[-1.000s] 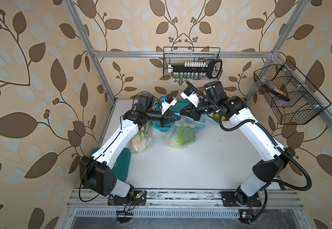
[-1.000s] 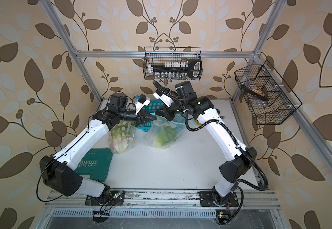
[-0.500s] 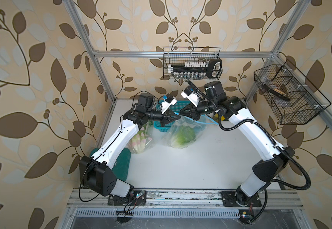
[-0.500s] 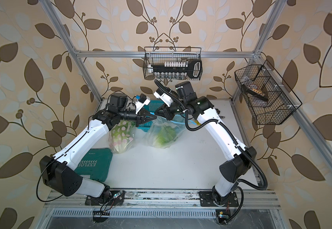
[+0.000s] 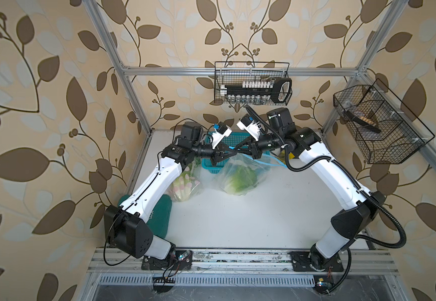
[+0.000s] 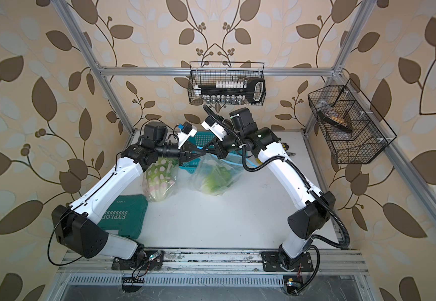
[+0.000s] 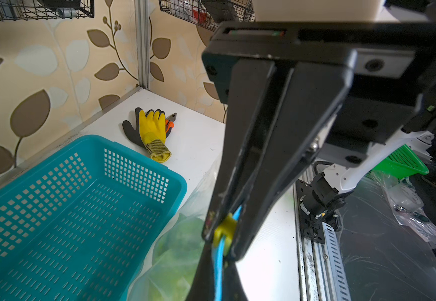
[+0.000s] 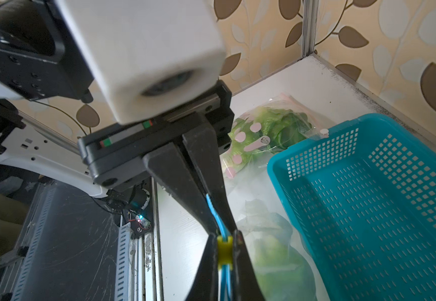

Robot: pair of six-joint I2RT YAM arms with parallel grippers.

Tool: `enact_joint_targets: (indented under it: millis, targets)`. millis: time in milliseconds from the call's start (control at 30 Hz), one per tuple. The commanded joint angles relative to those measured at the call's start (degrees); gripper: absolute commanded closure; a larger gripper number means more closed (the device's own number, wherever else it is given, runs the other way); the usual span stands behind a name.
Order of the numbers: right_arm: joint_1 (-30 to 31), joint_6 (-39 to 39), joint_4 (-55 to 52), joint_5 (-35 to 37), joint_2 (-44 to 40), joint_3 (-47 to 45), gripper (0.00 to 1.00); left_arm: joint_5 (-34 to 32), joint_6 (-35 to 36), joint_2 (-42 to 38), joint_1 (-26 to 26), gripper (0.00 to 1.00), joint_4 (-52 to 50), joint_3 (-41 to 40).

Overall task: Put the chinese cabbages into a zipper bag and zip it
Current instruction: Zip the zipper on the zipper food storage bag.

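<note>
A clear zipper bag point(image 5: 240, 174) point(image 6: 213, 177) hangs over the table with pale-green chinese cabbages point(image 5: 240, 180) point(image 8: 276, 260) inside. Its blue zip track point(image 8: 213, 208) runs between both grippers. My left gripper point(image 5: 232, 151) point(image 7: 218, 263) is shut on the blue track at the bag's top edge. My right gripper point(image 5: 238, 148) point(image 8: 224, 242) meets it tip to tip. It is shut on the yellow slider point(image 8: 224, 251) point(image 7: 223, 230), which sits right against the left fingertips. How many cabbages are in the bag is hidden by the creased film.
A teal slotted basket point(image 5: 227, 140) point(image 7: 68, 208) stands just behind the bag. A pink-dotted bag of leafy greens point(image 5: 185, 182) lies under the left forearm, with a green case point(image 6: 125, 216) nearer the front. A yellow glove point(image 7: 151, 130) lies in the back corner. Wire baskets point(image 5: 253, 83) hang on the walls.
The right gripper has slid a little leftward along the bag's top edge until its tips meet the left gripper's. The left arm and the bag have hardly moved.
</note>
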Motion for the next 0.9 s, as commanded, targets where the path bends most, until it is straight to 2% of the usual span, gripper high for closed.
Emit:
enact_joint_targets:
  millis: [0,367,633,867]
  targets:
    - [-0.6,0.1,1.7,-1.3,-1.7,-2.7,1.00,-0.7,-0.8,-3.3,-0.5,1.00,2.7,1.5]
    - [-4.9,2.4,8.3,-0.3,-8.8,-12.1,1.00,-8.2,-4.5,-7.3,2.1,1.00,3.9,-1.9]
    - [-8.8,2.7,9.4,4.1,-14.2,-18.6,1.00,-16.8,-7.1,-9.4,5.3,1.00,4.9,-6.8]
    - [-12.6,2.4,10.1,7.8,-19.0,-24.0,1.00,-20.7,-9.1,-10.2,9.1,1.00,3.8,-8.6]
